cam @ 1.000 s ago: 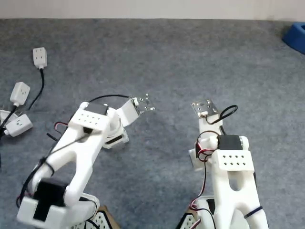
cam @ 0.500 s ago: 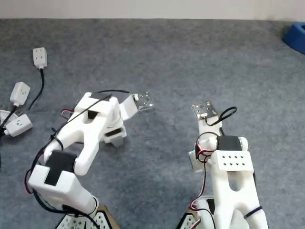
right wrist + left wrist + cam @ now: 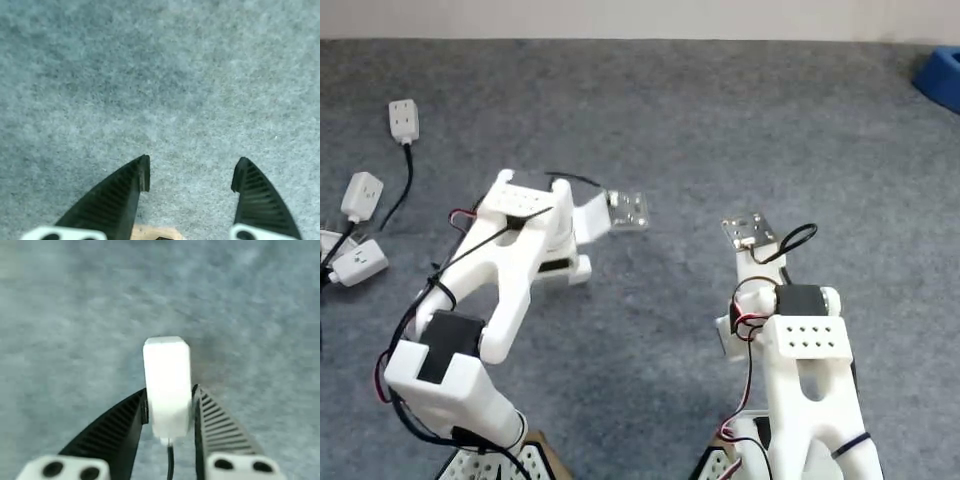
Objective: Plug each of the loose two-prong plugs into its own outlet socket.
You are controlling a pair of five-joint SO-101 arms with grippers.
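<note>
1. Grey carpet [image 3: 720, 120] covers the whole surface, and the two arms stand side by side at its near edge.
2. The left gripper [image 3: 169, 395] is clamped on a white piece [image 3: 166, 370]. A thin dark cord [image 3: 170, 465] leaves this piece at the back and runs between the fingers toward the wrist.
3. The jaws press the two long sides of the white piece near its cord end, so the other end sticks out free in front. I judge this grip is chosen to leave the mating end open. I cannot tell if that end has prongs or slots.
4. In the high view the left gripper [image 3: 625, 212] is near the middle of the surface, well apart from the outlet sockets [image 3: 362, 196], which lie close to the left edge on their black cords [image 3: 400, 180].
5. The socket nearest the far left corner lies face up with two slots showing, so I judge a plug must come down on it from above.
6. The right gripper [image 3: 194, 167] has its fingers apart with nothing between them, over bare carpet. In the high view it [image 3: 750, 232] is a little to the right of the middle. I judge it is free to hold a socket steady.
7. A blue object [image 3: 940, 75] sits at the far right corner, away from the work.
</note>
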